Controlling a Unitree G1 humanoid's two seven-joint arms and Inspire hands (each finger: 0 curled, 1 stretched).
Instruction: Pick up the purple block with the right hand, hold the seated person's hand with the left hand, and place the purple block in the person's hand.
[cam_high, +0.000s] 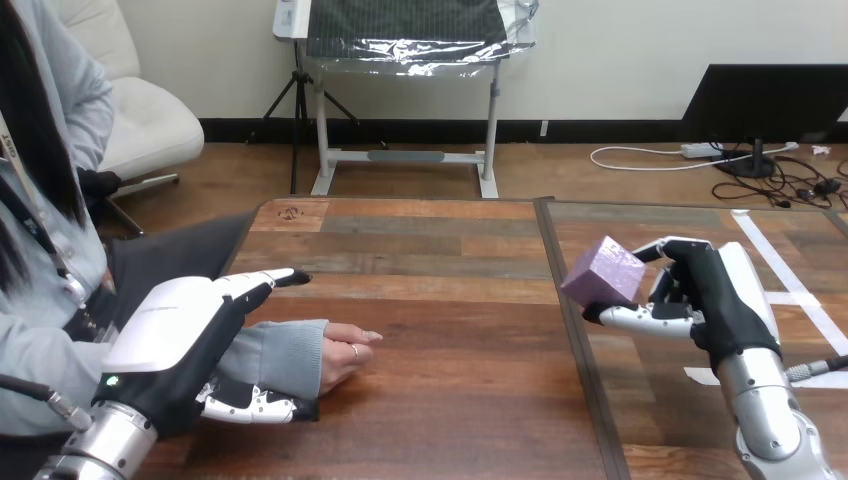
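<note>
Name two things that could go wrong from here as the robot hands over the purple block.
The person's hand lies curled on the table, no open palm showing, so the purple block may have nowhere to land. The right hand holds the block tilted off the table; it could slip while crossing.

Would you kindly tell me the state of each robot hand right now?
Left hand: open, fingers straight over the person's wrist.
Right hand: closed on the purple block.
</note>
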